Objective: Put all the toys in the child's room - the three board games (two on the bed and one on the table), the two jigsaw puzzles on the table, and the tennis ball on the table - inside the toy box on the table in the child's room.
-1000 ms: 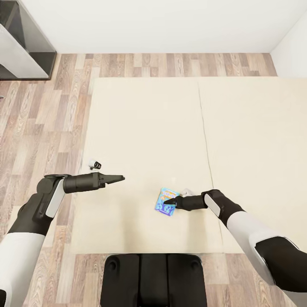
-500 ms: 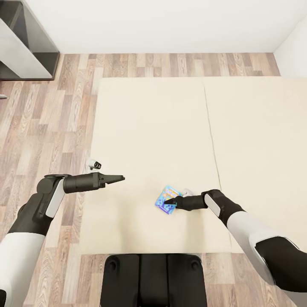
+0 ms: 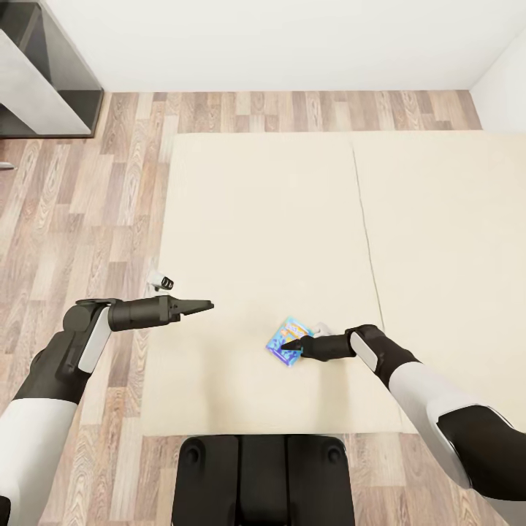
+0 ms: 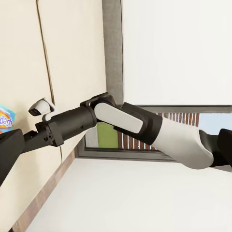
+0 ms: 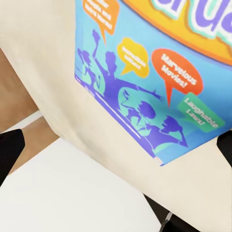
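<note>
The small blue cartoon-printed cardboard game box [image 5: 159,72] runs past the right wrist view's edge, its purple and white title lettering cut off.

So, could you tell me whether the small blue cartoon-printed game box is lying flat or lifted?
Cannot tell: the blue cartoon-printed game box sits at the right gripper tips over the cream bed.

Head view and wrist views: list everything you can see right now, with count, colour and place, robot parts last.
blue board game: one, blue with cartoon print, flat on the bed near its front edge, at the right gripper's tip
bed: one, cream-beige with a seam, centre
wood-plank floor: brown-grey, left of and behind the bed
desk: one, grey and dark, far left corner
wall: white, beyond the floor
left gripper: one, black, above the bed's left part, carrying nothing
right gripper: one, black, at the game; finger state unclear
robot base: one, black, bottom centre
</note>
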